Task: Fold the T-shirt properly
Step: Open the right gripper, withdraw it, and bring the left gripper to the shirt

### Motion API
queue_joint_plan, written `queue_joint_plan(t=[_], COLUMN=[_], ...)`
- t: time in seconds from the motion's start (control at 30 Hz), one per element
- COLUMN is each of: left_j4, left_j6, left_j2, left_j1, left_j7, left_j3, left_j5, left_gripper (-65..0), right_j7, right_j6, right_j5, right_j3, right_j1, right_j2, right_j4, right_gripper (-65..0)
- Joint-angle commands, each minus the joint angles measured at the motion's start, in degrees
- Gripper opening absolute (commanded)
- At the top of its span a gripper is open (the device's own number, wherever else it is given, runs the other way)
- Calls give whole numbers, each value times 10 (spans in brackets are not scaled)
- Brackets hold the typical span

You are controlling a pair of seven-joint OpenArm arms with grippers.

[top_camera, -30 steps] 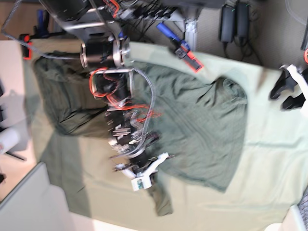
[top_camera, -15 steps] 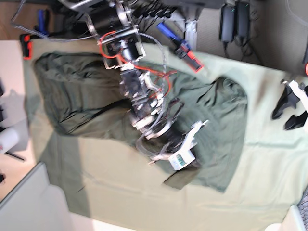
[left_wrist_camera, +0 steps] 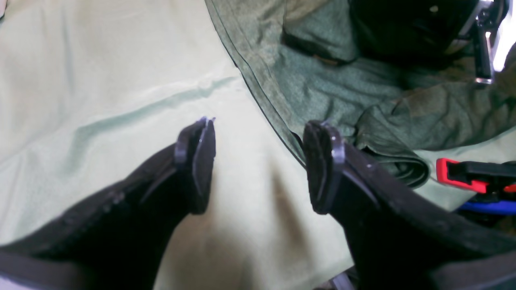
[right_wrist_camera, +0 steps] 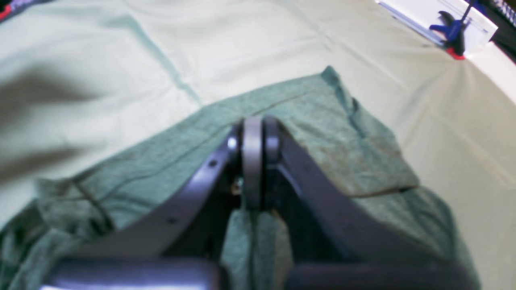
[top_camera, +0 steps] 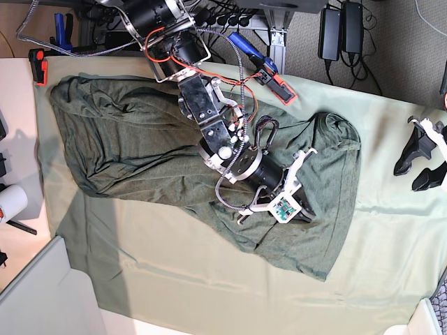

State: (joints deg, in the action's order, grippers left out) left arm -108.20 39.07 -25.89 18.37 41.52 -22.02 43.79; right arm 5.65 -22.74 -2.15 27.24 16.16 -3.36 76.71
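The T-shirt (top_camera: 140,139), dark heathered olive, lies crumpled across the pale sage cloth (top_camera: 391,265). My right gripper (top_camera: 297,209) reaches over the shirt's middle-right part and is shut on a fold of it. In the right wrist view the gripper (right_wrist_camera: 252,133) pinches the fabric (right_wrist_camera: 342,133), which drapes on both sides. My left gripper (top_camera: 419,164) is open and empty at the right edge, off the shirt. In the left wrist view it (left_wrist_camera: 258,161) hovers over the pale cloth (left_wrist_camera: 100,80), with the shirt's hem (left_wrist_camera: 322,80) just beyond the right finger (left_wrist_camera: 322,169).
Red and blue clamps (top_camera: 272,77) (top_camera: 38,66) hold the cloth at the far edge; one shows in the left wrist view (left_wrist_camera: 459,177). Power bricks (top_camera: 342,31) and cables lie behind. A white roll (top_camera: 10,202) and a grey panel (top_camera: 35,293) are at the left.
My right arm has swung to the right across the shirt, dragging the gripped fabric from the near middle onto the shirt's right part. The left gripper has barely moved.
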Motion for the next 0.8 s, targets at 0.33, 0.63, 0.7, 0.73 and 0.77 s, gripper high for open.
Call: queue_joint_plan(t=[0.33,0.63,0.7,0.73,0.77], left_j4=[-7,5,36,58,84], left_j6=[7,-26,-28,-28,-28], left_j2=[-10,-9,-9,-7,-5], left_j1=[-8,-128,-167,-187,-207], left_j7=[-32,-58,-58,-60,-65], left_j3=[40,170,188,200,211], left_j5=[-12,-121,-119,-119,-119], left_gripper=[-269,-270,-269,-270,-269], right_j7=[19,19,24,28,34], right_j6=[3,4,4,4,4], right_j5=[7,7,8,12,20], right_j3=[-4,-136,-192,-221,-250], right_j1=[12,11,11,11,11], right_j2=[2,3,3,3,2], right_j4=[10,28,28,28,28], right_gripper=[-294,-294,-294,-294,-294])
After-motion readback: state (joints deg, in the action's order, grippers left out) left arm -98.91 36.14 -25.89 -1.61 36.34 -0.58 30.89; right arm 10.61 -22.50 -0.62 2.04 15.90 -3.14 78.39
